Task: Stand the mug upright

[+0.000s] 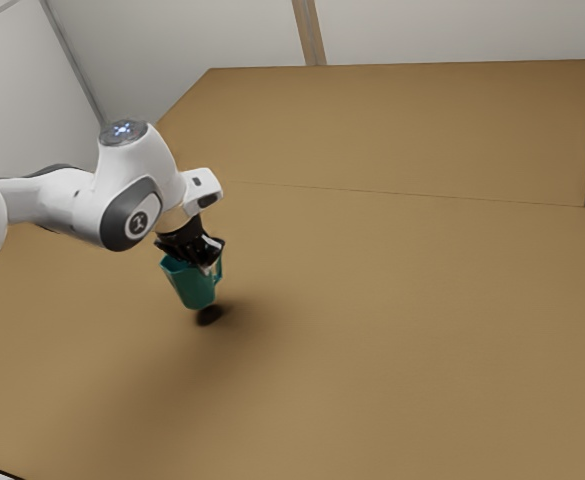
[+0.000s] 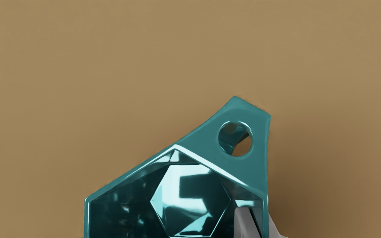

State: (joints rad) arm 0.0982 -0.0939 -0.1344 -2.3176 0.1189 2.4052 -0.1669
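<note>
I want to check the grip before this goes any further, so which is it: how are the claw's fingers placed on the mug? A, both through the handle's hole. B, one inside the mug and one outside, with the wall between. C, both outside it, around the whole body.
B: in the wrist view one finger of the claw stands inside the teal mug, the other beyond its wall.

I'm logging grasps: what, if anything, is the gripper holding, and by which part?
The gripper holds the teal mug by its rim wall beside the handle, one finger inside, one outside.
</note>
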